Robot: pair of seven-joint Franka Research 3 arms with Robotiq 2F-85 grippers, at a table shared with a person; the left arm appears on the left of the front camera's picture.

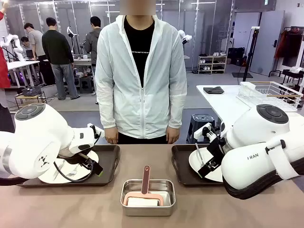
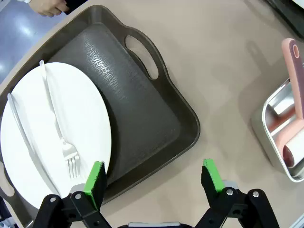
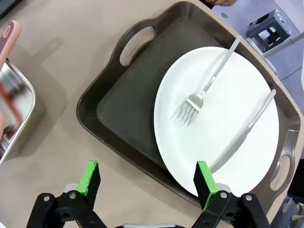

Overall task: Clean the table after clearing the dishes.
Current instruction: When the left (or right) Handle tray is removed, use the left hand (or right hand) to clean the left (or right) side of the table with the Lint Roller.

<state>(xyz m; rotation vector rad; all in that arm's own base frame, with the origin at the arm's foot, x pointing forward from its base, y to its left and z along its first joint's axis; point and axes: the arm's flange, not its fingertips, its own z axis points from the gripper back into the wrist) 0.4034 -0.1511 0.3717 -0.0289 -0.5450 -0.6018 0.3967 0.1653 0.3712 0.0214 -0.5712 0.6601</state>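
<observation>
brownish table bears the dishes at its far edge: a dark left tray and right tray, each holding a white plate, fork and knife. the left gripper hangs over its tray's corner, green pads spread wide, gripping nothing. the right gripper is just as wide and empty above its tray's edge. between the trays sits a steel pan (a pink-handled roller lies in it). a person stands at the far side.
</observation>
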